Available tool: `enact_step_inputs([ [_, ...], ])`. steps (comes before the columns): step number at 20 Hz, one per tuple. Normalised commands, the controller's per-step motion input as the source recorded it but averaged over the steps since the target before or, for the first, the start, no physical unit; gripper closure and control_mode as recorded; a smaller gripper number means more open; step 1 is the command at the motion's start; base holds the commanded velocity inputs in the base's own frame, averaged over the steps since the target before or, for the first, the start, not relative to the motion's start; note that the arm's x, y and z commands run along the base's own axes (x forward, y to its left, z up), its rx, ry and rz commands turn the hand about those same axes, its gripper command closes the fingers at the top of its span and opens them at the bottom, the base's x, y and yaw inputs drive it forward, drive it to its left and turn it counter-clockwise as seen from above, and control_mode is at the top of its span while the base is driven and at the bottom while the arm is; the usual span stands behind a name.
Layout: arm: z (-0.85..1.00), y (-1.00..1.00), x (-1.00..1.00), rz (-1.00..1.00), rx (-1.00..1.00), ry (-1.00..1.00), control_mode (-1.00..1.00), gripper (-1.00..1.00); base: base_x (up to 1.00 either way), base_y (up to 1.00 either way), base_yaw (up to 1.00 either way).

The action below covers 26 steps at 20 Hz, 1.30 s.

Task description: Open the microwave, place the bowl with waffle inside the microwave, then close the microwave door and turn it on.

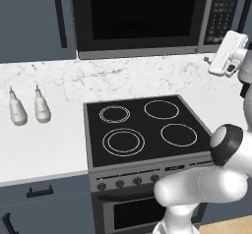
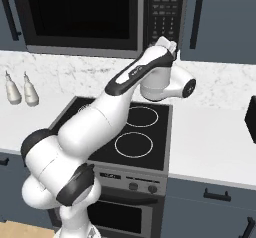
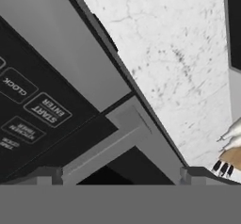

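Fingertips are standing wide apart with nothing between them, the gripper point(image 3: 117, 175) hovering just off the lower corner of the button panel point(image 3: 33, 110), where the START/ENTER key is showing. Beyond it, the microwave point(image 1: 147, 16) is sitting above the stove point(image 1: 142, 130) with the microwave door point(image 1: 140, 14) shut. Neither bowl nor waffle can be made out. Pressing here risks starting an empty microwave, or the hand scraping the panel instead of catching the door edge.

Black stove point(image 1: 142, 130), two white bottles point(image 1: 28, 108) on counter point(image 1: 44, 144)
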Motion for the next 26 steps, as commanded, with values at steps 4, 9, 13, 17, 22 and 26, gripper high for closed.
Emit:
enact_step_inputs([
  [4,-0.08,-0.12,0.38,0.00,0.00,0.00,-1.00,-1.00,0.00,0.00,0.00],
  [9,-0.02,-0.16,0.37,0.00,0.00,0.00,-1.00,-1.00,0.00,0.00,0.00],
  [13,-0.08,-0.09,0.40,0.00,0.00,0.00,-1.00,-1.00,0.00,0.00,0.00],
  [17,-0.19,-0.02,0.37,0.00,0.00,0.00,-1.00,-1.00,0.00,0.00,0.00],
  [22,-0.29,0.00,0.24,0.00,0.00,0.00,-1.00,-1.00,0.00,0.00,0.00],
  [26,-0.26,0.00,0.22,0.00,0.00,0.00,-1.00,-1.00,0.00,0.00,0.00],
])
